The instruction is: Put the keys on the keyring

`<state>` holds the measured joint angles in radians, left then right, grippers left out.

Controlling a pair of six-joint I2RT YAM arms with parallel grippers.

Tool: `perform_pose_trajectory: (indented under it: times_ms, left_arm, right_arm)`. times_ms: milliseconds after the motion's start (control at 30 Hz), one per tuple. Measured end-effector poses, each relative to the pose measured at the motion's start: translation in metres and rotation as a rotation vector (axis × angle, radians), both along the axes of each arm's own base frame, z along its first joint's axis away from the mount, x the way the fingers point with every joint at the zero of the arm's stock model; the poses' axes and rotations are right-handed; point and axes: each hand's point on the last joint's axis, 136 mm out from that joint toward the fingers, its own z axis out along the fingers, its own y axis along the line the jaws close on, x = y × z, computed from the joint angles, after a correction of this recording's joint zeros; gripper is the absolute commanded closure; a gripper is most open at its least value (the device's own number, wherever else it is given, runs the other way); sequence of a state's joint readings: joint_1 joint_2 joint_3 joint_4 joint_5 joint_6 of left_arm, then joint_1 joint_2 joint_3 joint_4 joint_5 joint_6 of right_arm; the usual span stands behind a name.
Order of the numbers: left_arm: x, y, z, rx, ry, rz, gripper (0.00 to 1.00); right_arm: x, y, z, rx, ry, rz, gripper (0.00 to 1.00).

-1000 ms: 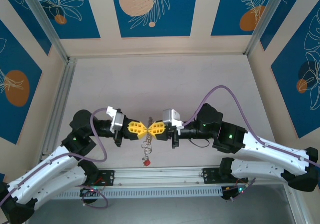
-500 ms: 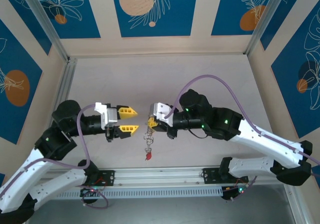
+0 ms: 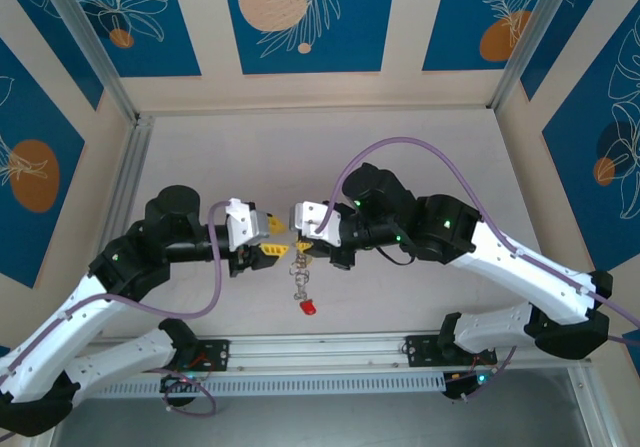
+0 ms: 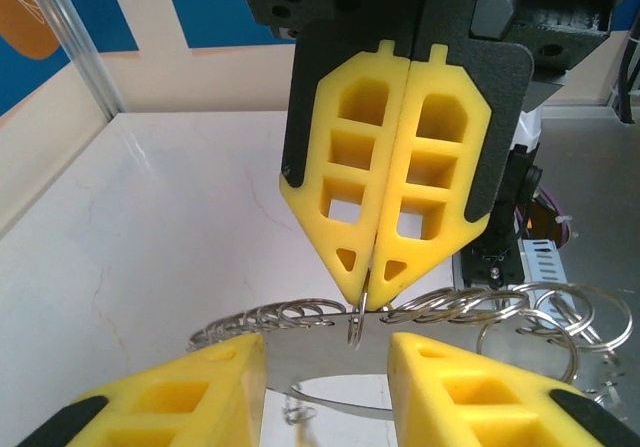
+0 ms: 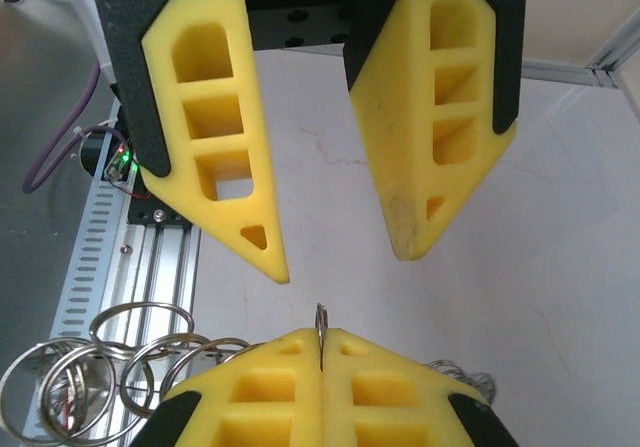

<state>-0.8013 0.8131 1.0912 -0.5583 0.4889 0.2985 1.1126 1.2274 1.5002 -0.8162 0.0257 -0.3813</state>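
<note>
Plainly the right gripper has its jaws clenched on the keyring, a thin hoop seen edge-on at their tips, above the middle of the surface toward its near edge; the keys dangle beneath it on a string of linked silvery rings ending in a red tag; the left gripper faces it closely, jaws released, tips near the hoop but apart from it.

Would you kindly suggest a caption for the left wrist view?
Right gripper shut on a thin metal ring amid linked rings, facing the open jaws of the left gripper.
</note>
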Motion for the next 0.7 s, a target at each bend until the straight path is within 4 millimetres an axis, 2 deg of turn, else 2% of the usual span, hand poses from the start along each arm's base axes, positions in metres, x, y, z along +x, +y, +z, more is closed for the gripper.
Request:
perform_pose_trajectory:
  times_ms: [500,567,633,700]
  left_arm:
    - [0.002,-0.009,-0.013,0.009,0.015,-0.019,0.7]
    - [0.002,-0.01,-0.014,0.006,0.018,-0.024,0.78]
    - [0.0,-0.011,-0.016,0.003,0.031,-0.032,0.98]
    - [-0.003,-0.013,-0.017,0.002,0.036,-0.047,1.0]
  right_arm:
    - [-0.001,0.004,-0.004,-0.016,0.005,0.012,1.0]
    - [-0.001,0.004,-0.004,-0.016,0.005,0.012,1.0]
    - [-0.001,0.004,-0.004,-0.016,0.003,0.009,1.0]
    - [0.001,0.003,-0.004,-0.017,-0.002,0.002,1.0]
